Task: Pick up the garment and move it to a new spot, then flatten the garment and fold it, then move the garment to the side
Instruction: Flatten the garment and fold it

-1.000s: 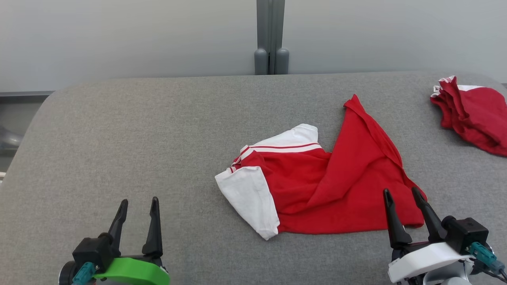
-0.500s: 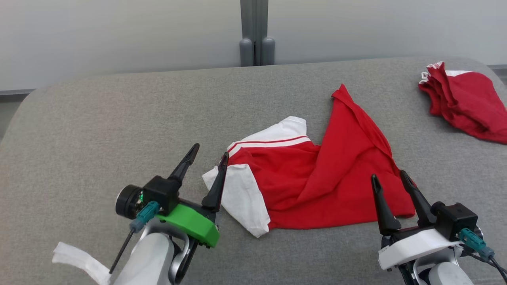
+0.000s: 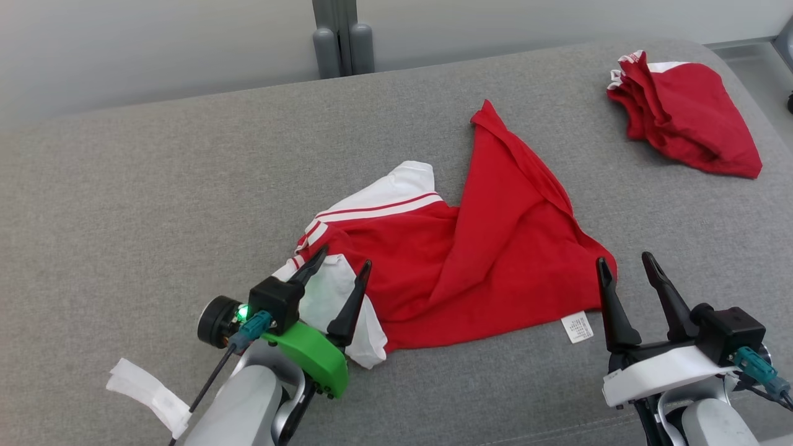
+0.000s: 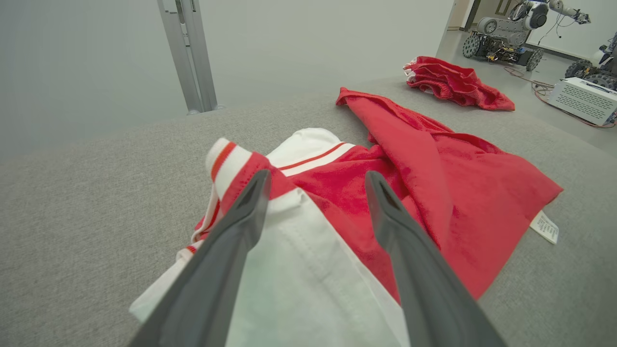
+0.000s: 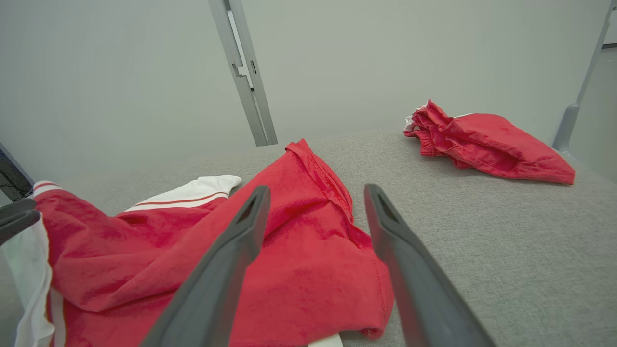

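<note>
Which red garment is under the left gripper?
The garment with white sleeves, spread mid-surface: the open left gripper hovers over its sleeve. The bunched garment lies at the far right corner.

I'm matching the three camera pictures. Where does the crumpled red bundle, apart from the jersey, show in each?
Head view: red bundle, upper right corner.
Left wrist view: top, right of centre.
Right wrist view: right side, above mid-height.
Shared landmark: the grey post, left of the bundle in all three.
</note>
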